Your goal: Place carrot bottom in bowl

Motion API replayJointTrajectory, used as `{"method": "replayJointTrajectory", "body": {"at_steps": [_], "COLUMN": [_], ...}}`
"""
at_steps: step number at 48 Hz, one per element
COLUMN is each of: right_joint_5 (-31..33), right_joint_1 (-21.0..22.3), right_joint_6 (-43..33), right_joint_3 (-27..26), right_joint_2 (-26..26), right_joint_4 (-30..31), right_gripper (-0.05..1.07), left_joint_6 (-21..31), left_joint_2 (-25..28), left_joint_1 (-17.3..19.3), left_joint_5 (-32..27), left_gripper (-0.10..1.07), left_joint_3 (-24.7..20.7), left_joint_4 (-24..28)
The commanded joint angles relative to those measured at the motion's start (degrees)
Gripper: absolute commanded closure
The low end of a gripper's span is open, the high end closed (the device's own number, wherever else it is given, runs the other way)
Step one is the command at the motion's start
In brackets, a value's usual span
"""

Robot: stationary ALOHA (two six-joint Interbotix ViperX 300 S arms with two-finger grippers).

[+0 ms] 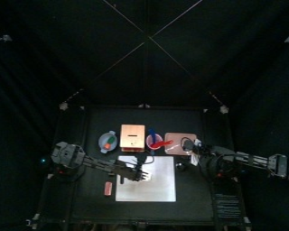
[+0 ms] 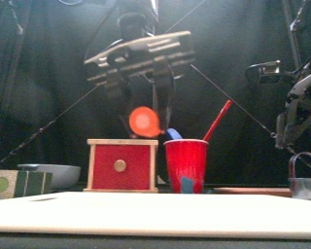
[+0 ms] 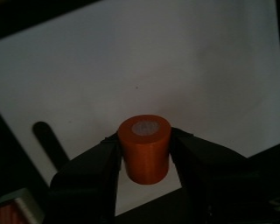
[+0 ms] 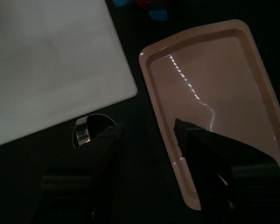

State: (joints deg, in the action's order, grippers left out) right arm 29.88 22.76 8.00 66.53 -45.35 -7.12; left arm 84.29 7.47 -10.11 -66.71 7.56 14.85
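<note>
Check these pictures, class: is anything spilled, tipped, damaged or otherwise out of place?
Nothing stands out. The left hand grips the orange cylindrical carrot piece above the white cutting board. The red plastic cup and red wooden box stand upright; the tan tray lies flat.

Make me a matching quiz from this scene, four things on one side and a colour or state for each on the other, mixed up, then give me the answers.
Things:
1. carrot piece
2. cup
3. tray
4. right gripper

Descriptions:
A. red, with a straw standing in it
B. open, holding nothing
C. orange, clamped in the left gripper
D. pinkish tan, lying empty beside the white board

Pairs: 1-C, 2-A, 3-D, 4-B
</note>
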Motion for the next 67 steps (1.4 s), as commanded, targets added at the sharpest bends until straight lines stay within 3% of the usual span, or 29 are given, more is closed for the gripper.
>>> {"method": "replayJointTrajectory", "body": {"at_steps": [1,9,16,20,24,32,42,55,67], "right_joint_5": [-0.2,-0.3,-0.3,-0.2,-0.2,-0.2,0.1,0.1,-0.4], "right_joint_1": [0.3,0.8,1.1,1.4,1.8,2.0,2.0,2.0,1.5], "right_joint_6": [0.0,0.0,-0.1,-0.1,-0.1,-0.1,-0.1,0.1,0.2], "right_joint_3": [-0.6,-0.8,-1.0,-1.0,-1.0,-1.2,-1.5,-2.6,-4.8], "right_joint_2": [0.1,-0.4,-1.9,-2.5,-2.5,-2.6,-2.5,-4.5,-8.1], "right_joint_4": [-0.2,-0.3,-0.3,-1.0,-1.5,-3.3,-4.1,-4.1,-4.2], "right_gripper": [0.18,0.18,0.18,0.18,0.18,0.18,0.18,0.18,0.18], "left_joint_6": [-1.8,-8.9,-10.0,-9.9,-9.9,-9.4,-9.4,-9.3,-9.8], "left_joint_2": [-5.2,-13.1,-19.6,-22.9,-23.7,-23.7,-23.7,-26.8,-35.4], "left_joint_1": [2.3,8.8,15.5,20.0,25.8,32.5,33.5,32.7,29.4], "left_joint_5": [-3.1,-5.9,-1.5,5.4,17.0,30.1,32.3,36.2,41.1], "left_gripper": [0.33,0.33,0.33,0.33,0.32,0.21,0.03,0.03,0.03], "left_joint_3": [2.2,14.2,23.6,29.1,35.1,41.5,42.0,39.5,41.8], "left_joint_4": [0.8,4.1,5.6,7.6,9.2,8.9,9.3,15.6,21.2]}}
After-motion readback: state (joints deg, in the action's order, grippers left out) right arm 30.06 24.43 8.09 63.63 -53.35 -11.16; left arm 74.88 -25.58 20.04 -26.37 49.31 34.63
